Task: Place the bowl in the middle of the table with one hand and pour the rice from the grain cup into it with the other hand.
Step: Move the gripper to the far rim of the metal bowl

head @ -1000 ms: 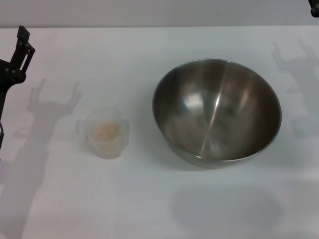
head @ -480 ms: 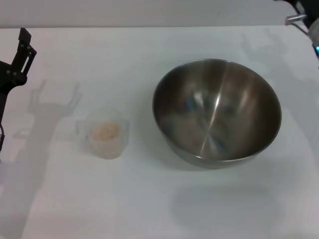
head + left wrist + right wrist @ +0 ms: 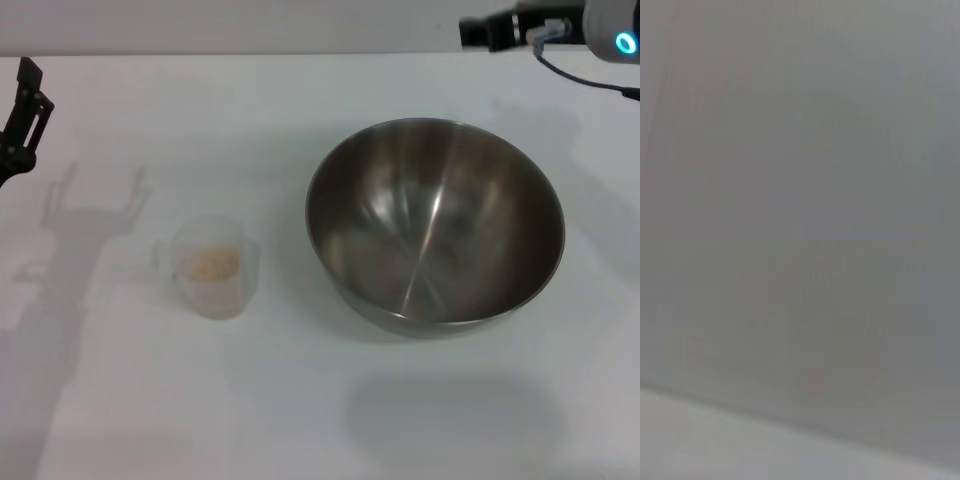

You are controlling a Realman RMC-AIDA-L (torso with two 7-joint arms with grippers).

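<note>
The large steel bowl (image 3: 435,225) stands empty on the white table (image 3: 300,400), right of the middle. The small clear grain cup (image 3: 210,267) stands upright to its left with beige rice (image 3: 211,264) in its bottom. My left gripper (image 3: 28,90) hangs at the far left edge, well away from the cup; its shadow on the table shows two prongs spread apart. My right gripper (image 3: 482,29) reaches in at the far right, above and behind the bowl, holding nothing. Both wrist views show only grey blur.
The table's far edge (image 3: 250,54) runs along the top of the head view against a grey wall. Shadows of the arms lie on the table beside the cup and behind the bowl. Nothing else stands on the table.
My right arm has swung into view at the far right, moving leftward behind the bowl. My left gripper has shifted slightly left and farther away. Bowl and cup have not moved.
</note>
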